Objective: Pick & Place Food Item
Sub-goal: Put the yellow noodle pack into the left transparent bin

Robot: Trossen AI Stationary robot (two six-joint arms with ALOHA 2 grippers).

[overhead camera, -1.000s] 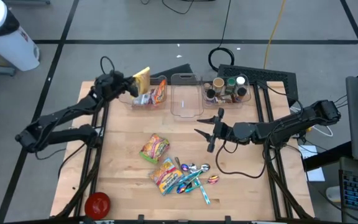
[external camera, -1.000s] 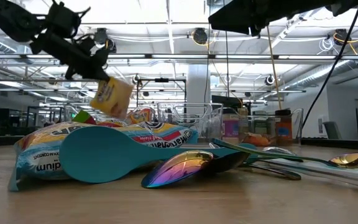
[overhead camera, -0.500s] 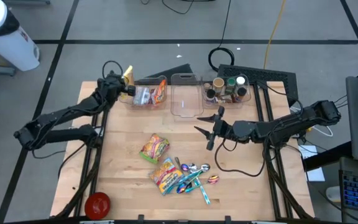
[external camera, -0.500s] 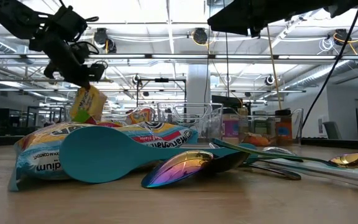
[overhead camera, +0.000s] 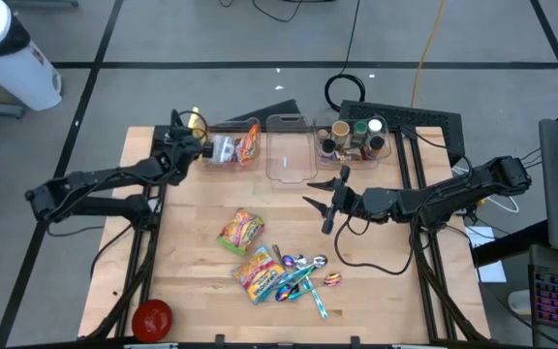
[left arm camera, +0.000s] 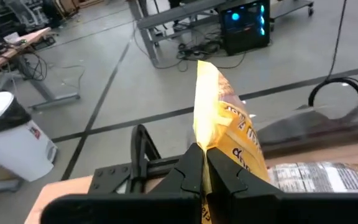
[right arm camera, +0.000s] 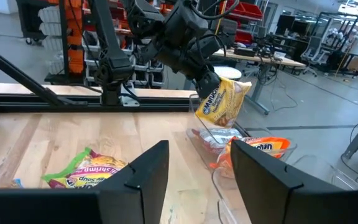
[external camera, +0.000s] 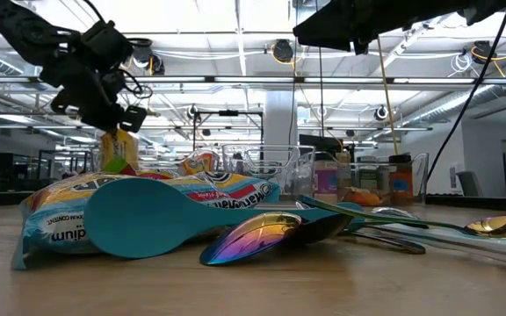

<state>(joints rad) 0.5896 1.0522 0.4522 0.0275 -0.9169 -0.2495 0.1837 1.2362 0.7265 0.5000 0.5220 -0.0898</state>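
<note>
1. Presently, the step in hand is the placing step: the left gripper (overhead camera: 190, 139) sits at the upper left of the high view, its fingers pinched tight on a yellow packet (left arm camera: 229, 124), which hangs in the air beside the outer end of the left bin (overhead camera: 229, 147).
2. Seen from the right wrist, the packet (right arm camera: 221, 99) is above the bin's far rim; whether it is over the opening or just outside it I cannot tell for certain.
3. That bin already holds an orange pack (overhead camera: 248, 142) and a clear wrapper with a label.
4. Judgement: the next move calls for bringing the packet squarely over the bin, lowering it and then opening the fingers; a release too early could drop it outside the rim.
5. The right gripper (overhead camera: 324, 202) waits at centre right of the high view, fingers partly apart, holding nothing.
6. Surface: a pale wooden table (overhead camera: 192, 281). At centre bottom lie two snack bags (overhead camera: 241, 231), coloured spoons (overhead camera: 303, 276) and, at the lower left corner, a red bowl (overhead camera: 151, 318). An empty clear bin (overhead camera: 290, 155) and a bin of jars (overhead camera: 355, 138) stand along the top edge.
7. Room: grey floor with dark lines, a white drum (overhead camera: 8, 58) at upper left, and cables behind the table.
</note>
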